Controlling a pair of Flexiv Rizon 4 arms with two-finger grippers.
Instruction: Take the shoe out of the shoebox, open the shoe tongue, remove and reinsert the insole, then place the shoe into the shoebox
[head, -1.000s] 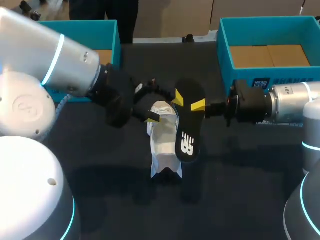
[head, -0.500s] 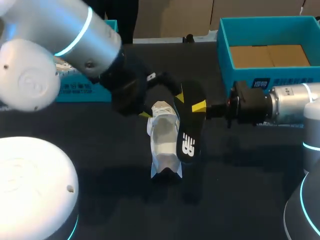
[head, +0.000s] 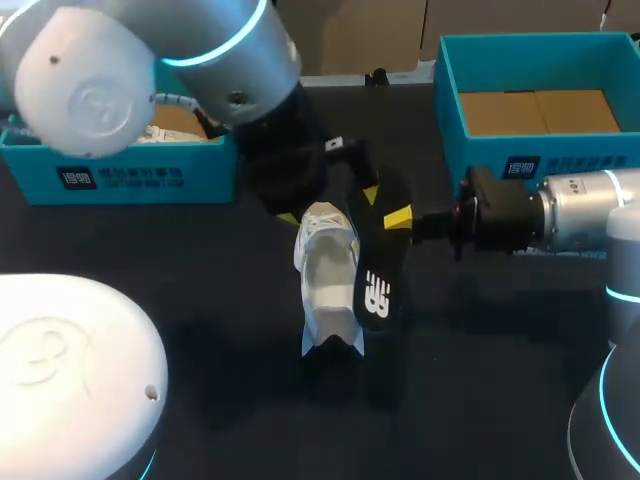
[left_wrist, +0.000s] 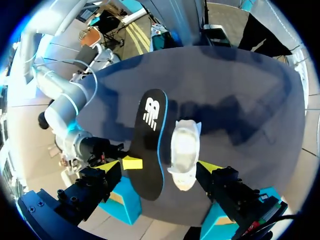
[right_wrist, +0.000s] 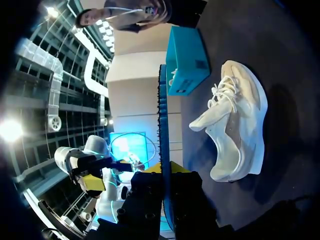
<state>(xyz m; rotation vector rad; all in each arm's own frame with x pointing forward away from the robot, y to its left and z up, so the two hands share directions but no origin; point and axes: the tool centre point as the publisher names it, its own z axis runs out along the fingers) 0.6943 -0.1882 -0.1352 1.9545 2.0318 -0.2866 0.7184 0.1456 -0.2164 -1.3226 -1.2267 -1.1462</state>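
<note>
Both right fingers (head: 397, 214) on the insole (head: 377, 262), shoe (head: 328, 272) just beside

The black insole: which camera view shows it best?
The left wrist view: the insole shows its whole printed face, beside the white shoe. The head view shows the face too, with one end partly hidden. The right wrist view shows only its thin edge, gripped in the right end effector.

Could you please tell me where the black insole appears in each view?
Head view: insole mid-table, just right of the white shoe.
Left wrist view: insole ahead of the left pincer, beside the shoe.
Right wrist view: edge-on in the right pincer, shoe beside it.
Shared landmark: the shoe.
</note>
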